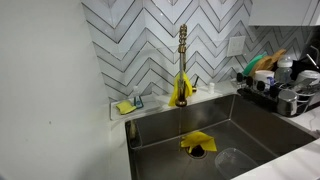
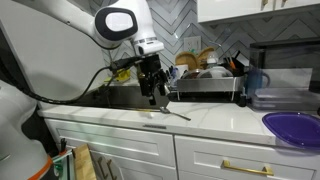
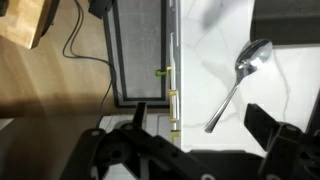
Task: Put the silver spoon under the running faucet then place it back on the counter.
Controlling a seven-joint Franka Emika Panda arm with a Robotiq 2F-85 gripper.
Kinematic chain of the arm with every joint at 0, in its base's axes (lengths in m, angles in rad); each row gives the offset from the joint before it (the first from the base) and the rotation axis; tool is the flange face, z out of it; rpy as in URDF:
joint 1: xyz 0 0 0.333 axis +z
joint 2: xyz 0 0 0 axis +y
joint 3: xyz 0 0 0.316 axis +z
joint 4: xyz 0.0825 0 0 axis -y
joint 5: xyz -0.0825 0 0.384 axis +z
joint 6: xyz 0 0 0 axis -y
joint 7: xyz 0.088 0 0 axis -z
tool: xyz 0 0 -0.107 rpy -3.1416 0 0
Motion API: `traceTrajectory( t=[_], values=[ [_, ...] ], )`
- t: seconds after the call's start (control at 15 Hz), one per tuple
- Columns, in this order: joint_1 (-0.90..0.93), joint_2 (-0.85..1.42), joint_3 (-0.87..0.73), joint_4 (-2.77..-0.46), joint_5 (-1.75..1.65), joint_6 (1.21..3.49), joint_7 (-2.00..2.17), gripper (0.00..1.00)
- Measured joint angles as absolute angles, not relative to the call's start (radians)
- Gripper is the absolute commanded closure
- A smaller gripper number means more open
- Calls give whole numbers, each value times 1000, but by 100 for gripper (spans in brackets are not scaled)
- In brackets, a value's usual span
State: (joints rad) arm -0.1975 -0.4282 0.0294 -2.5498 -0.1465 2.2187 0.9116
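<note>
The silver spoon (image 3: 235, 88) lies on the pale counter (image 3: 200, 50), its bowl away from me and its handle end between my two fingers. My gripper (image 3: 200, 125) is open and empty, just above the spoon. In an exterior view the gripper (image 2: 152, 93) hangs over the counter (image 2: 225, 120) with the spoon (image 2: 171, 113) lying just beside and below it. The tall brass-gold faucet (image 1: 183, 58) stands behind the steel sink basin (image 1: 250, 120); I cannot tell whether water runs. The arm does not show in that view.
A yellow cloth (image 1: 197, 142) lies over the drain. A dish rack (image 1: 285, 88) full of dishes stands beside the sink and shows behind the arm (image 2: 205, 72). A purple lid (image 2: 292, 125) sits on the counter. A sponge holder (image 1: 128, 105) sits by the wall.
</note>
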Motion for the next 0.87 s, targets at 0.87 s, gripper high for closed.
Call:
traceTrajectory(
  t=[0.87],
  values=[
    [-156,-624,205,-2419,-462,2001,867,0]
  ],
)
